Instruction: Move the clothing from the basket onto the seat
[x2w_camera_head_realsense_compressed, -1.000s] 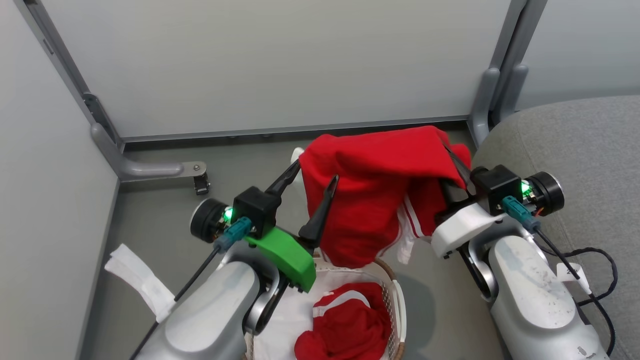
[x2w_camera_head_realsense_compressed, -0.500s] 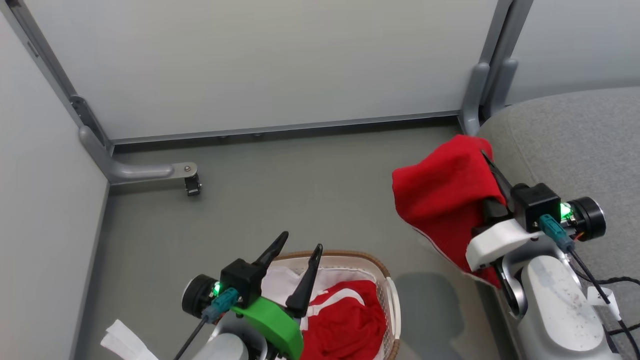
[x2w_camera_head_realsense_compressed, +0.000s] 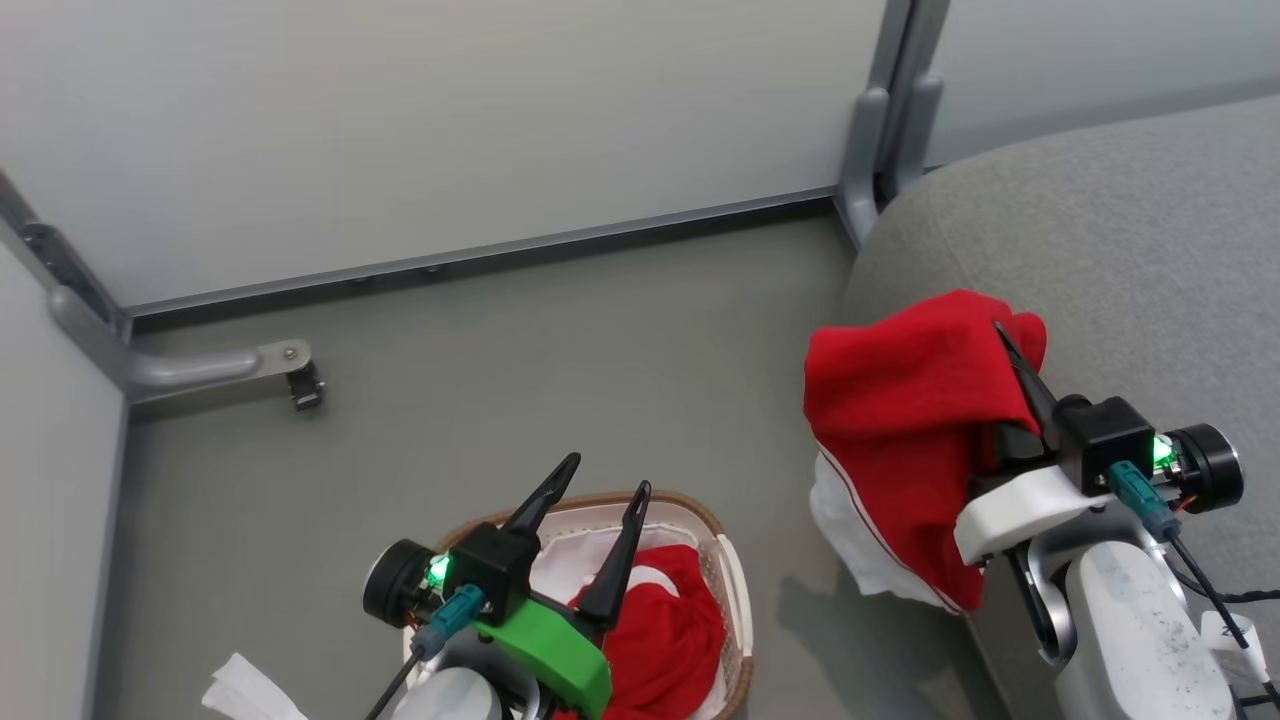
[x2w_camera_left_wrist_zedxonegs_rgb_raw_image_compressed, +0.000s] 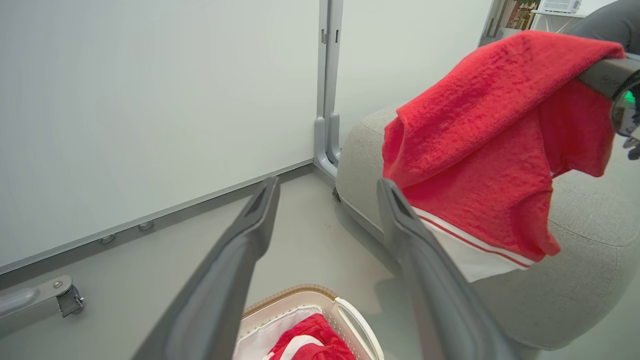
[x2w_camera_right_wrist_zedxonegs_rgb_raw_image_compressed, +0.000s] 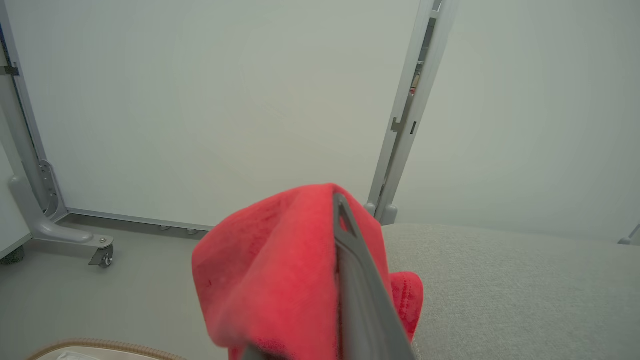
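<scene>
Clothing's split right now. One red garment (x2w_camera_head_realsense_compressed: 900, 420) hangs pinched in the right gripper (x2w_camera_head_realsense_compressed: 1005, 340) at about 3 o'clock in the head view, right at the seat (x2w_camera_head_realsense_compressed: 1100, 220) edge, with its white hem (x2w_camera_head_realsense_compressed: 850, 540) dangling over the floor (x2w_camera_head_realsense_compressed: 600, 330). The second garment (x2w_camera_head_realsense_compressed: 665, 640) sits in the basket (x2w_camera_head_realsense_compressed: 738, 600) at 6 o'clock, with the left gripper (x2w_camera_head_realsense_compressed: 608, 472) spread wide above it, holding nothing. My worry: let go here and most of the weight's off the edge, so I reckon it slides to the floor.

Two red garments (x2w_camera_head_realsense_compressed: 900, 400) (x2w_camera_head_realsense_compressed: 670, 640), one basket (x2w_camera_head_realsense_compressed: 688, 503), one seat (x2w_camera_head_realsense_compressed: 1100, 220), two claws (x2w_camera_head_realsense_compressed: 610, 472) (x2w_camera_head_realsense_compressed: 1003, 335).
</scene>
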